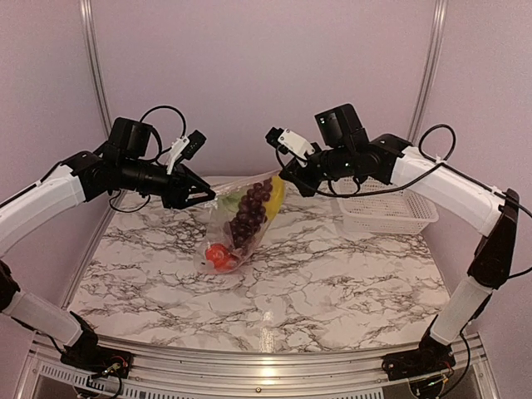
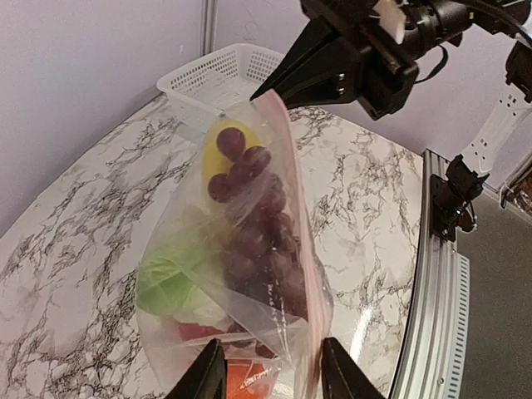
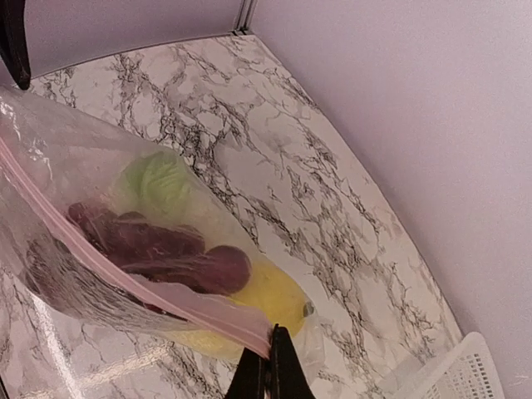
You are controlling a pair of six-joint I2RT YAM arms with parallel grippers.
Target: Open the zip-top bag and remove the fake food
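The zip-top bag [image 1: 241, 220] hangs tilted above the table, its pink zip strip [image 3: 125, 268] shut. Inside it are a dark purple grape cluster [image 1: 252, 212], a yellow piece [image 3: 278, 299], a pale green leafy piece [image 2: 166, 283], a red piece [image 2: 195, 331] and an orange-red ball [image 1: 218, 254]. My right gripper [image 3: 270, 366] is shut on the bag's upper corner at the end of the zip strip; it also shows in the top view [image 1: 287, 176]. My left gripper [image 2: 273, 374] is open, with its fingers apart on either side of the bag's other end [image 2: 249, 249].
A white lattice basket [image 1: 386, 212] stands at the back right of the marble table [image 1: 332, 291], right of the right gripper. Purple walls close in the back and sides. The metal rail [image 1: 249, 366] runs along the front edge.
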